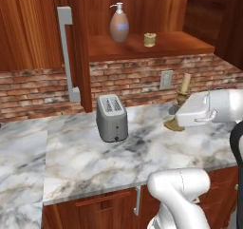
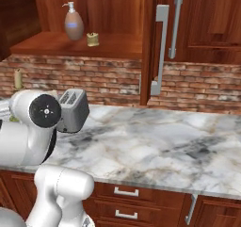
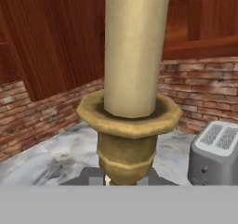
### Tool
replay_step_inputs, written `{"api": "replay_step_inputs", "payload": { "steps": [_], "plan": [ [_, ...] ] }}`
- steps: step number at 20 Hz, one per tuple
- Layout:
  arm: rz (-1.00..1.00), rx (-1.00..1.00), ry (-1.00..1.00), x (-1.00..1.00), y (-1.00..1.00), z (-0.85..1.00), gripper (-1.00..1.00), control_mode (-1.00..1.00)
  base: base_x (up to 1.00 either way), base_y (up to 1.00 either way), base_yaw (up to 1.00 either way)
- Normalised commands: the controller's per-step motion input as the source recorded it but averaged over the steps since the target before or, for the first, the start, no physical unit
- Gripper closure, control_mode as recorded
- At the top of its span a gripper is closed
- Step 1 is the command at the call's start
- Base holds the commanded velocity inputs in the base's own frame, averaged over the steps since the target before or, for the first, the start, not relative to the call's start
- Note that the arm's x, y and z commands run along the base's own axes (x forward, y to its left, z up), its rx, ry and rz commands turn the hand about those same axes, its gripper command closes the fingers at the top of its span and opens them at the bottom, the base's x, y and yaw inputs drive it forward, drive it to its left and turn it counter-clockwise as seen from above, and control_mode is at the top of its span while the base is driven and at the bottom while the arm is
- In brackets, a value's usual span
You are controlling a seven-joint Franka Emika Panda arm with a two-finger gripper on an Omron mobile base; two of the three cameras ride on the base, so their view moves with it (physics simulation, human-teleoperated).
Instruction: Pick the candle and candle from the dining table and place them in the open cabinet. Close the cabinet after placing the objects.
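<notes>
The hand (image 3: 126, 181) grips the brass candlestick (image 3: 128, 107) near the worktop's (image 1: 142, 152) back edge; best lifted upright toward the cabinet shelf (image 1: 171, 45).

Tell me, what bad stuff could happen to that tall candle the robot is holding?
The gripper is shut low on the brass candlestick, so the tall candle could tip or slip as it is carried. The open cabinet shelf already holds a soap bottle and the small tan candle, so it might knock one over. The toaster stands nearby on the marble counter; a low swing could bump it.
</notes>
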Motion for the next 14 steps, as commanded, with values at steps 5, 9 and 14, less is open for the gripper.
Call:
{"api": "replay_step_inputs", "payload": {
  "steps": [5, 9, 14],
  "plan": [
    [-0.67, 0.07, -0.20, 0.07, 0.00, 0.43, 1.00, -1.00, 0.00, 0.00, 0.00],
    [-0.49, -0.14, -0.29, 0.71, -0.04, 0.44, 1.00, -1.00, 0.00, 0.00, 0.00],
    [-0.20, -0.17, -0.15, 0.82, -0.09, 0.59, 1.00, -1.00, 0.00, 0.00, 0.00]
  ]
}}
